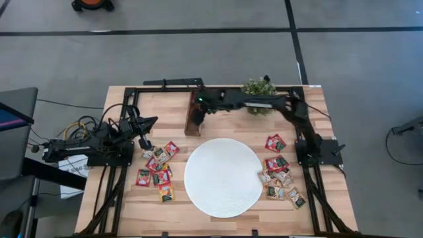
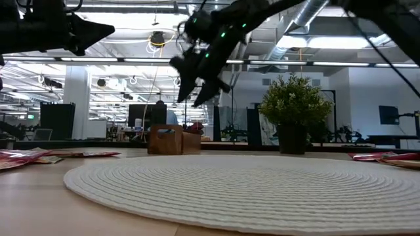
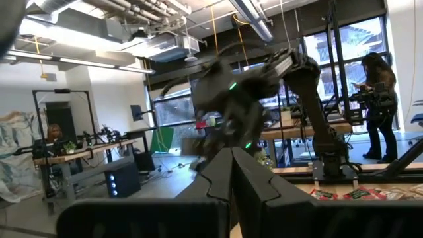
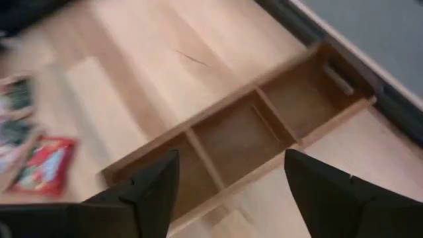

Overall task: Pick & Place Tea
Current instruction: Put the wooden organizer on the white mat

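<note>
Right tool (image 4: 231,192) spread wide and empty above wooden box (image 4: 244,135); left tool (image 1: 153,120) closed, empty, over tea sachets (image 1: 158,170).

Overhead looking down, table-level across, both sharing white disc (image 1: 223,176)

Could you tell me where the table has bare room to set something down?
The white disc is bare, as is the wood between the box and the left tea pile. Sachets crowd both sides of the disc, especially the right pile.
</note>
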Controlling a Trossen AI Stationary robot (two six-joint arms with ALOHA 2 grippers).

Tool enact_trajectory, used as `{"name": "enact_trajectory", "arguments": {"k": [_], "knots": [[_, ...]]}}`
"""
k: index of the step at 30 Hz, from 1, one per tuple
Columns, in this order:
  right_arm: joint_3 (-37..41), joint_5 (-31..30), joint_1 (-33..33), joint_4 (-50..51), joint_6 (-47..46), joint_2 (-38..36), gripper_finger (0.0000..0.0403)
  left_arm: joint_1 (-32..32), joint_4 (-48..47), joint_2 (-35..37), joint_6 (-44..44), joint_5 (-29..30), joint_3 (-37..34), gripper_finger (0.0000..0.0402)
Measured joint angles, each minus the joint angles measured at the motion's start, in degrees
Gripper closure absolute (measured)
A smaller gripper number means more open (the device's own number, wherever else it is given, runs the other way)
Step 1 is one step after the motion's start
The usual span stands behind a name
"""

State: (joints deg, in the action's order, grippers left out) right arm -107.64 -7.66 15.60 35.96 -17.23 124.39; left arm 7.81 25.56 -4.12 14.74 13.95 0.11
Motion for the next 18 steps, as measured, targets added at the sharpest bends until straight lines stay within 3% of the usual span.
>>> {"name": "enact_trajectory", "arguments": {"k": [7, 18], "knots": [[-9.79, -0.11, 2.46, 10.33, -3.75, 9.63, 0.014, 0.0, -0.2, 0.0, 1.37, 0.27, 0.0, 0.0401], [-10.46, 0.45, 3.04, 13.51, -7.85, 10.85, 0.0168, 0.0, -0.2, 0.0, 1.36, 0.77, 0.01, 0.0401]]}}
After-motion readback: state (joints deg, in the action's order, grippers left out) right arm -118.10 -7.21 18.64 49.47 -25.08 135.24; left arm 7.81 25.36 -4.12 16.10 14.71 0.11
